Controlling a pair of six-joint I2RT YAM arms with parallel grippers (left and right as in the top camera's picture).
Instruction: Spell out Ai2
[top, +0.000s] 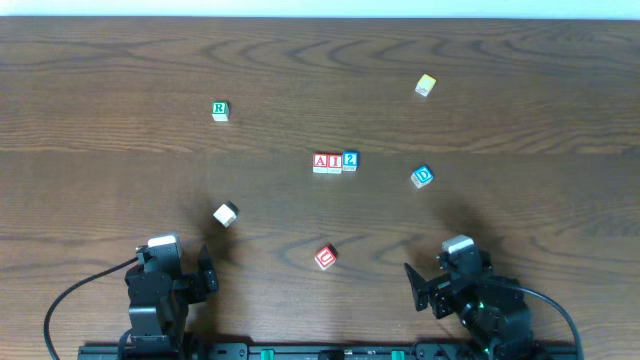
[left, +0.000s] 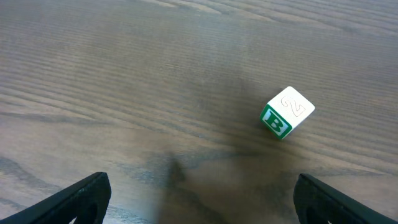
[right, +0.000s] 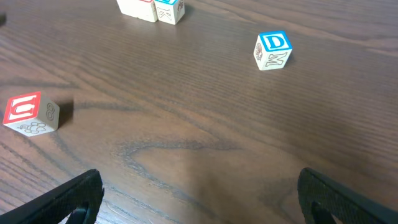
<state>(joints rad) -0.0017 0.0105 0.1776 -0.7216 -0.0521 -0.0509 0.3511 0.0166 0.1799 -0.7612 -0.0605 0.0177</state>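
Grippers, 2. Left gripper (left: 200, 198): jaws spread wide, nothing between them, at the near edge of the table (top: 100, 180). Right gripper (right: 199, 196): likewise wide and empty, at the near edge on the other side.

Task cubes, 3: A cube (top: 320, 162), I cube (top: 334, 162), 2 cube (top: 350, 159). They sit in 1 row at mid-table, touching side by side, with the 2 cube slightly farther back. The row lies well apart from both grippers, ahead of them and between them.

Other cubes, 5: B cube (left: 286, 112), near the left gripper and ahead of it. C cube (top: 325, 257), to the left of the right gripper, and D cube (top: 422, 177), ahead of it. R cube (top: 220, 110) and yellow cube (top: 426, 85), on the far side; the yellow cube's letter is too small to read.
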